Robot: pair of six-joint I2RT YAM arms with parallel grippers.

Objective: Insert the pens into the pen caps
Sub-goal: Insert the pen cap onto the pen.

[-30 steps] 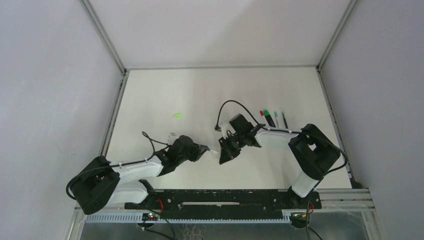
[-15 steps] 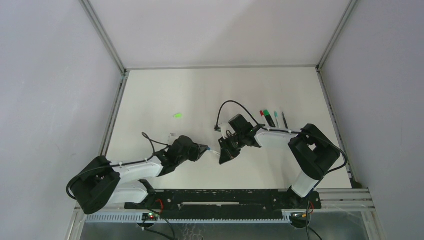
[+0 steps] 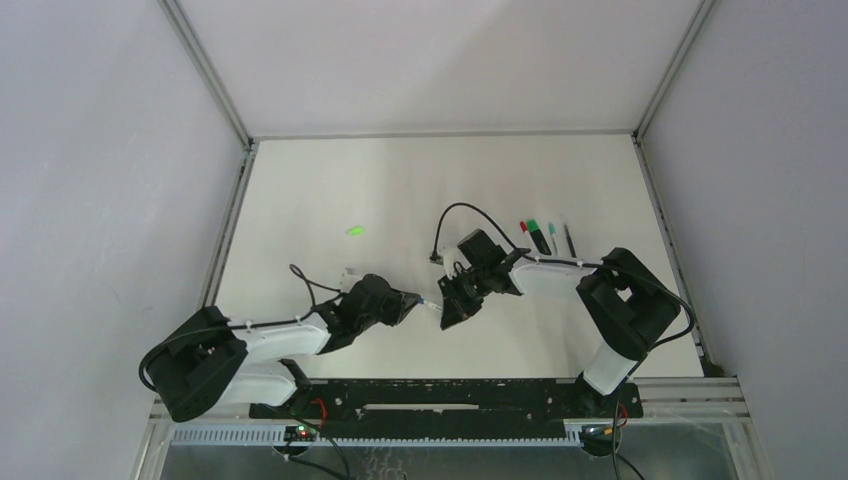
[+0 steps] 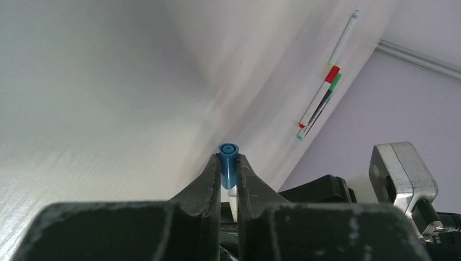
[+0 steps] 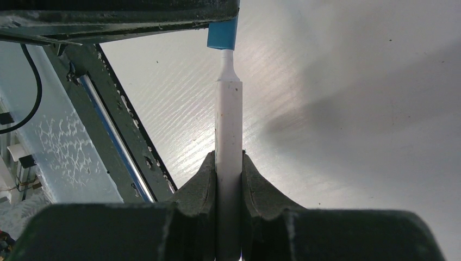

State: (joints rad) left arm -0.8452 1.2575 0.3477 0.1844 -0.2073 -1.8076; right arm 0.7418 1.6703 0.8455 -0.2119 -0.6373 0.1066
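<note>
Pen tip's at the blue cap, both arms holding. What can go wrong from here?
1. Only the narrow tip of the white pen meets the blue cap; off-axis pushing could jam it.
2. The left end effector pinches the cap near its fingertips, so pushing might slide it out.

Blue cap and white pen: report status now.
Status: left gripper shut on blue cap; right gripper shut on white pen. Pen tip at cap mouth, not seated. Nothing between them.

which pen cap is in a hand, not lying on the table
The small blue plastic cap, pinched in the left hand, meeting the white pen; the bright green cap lies loose on the table.
</note>
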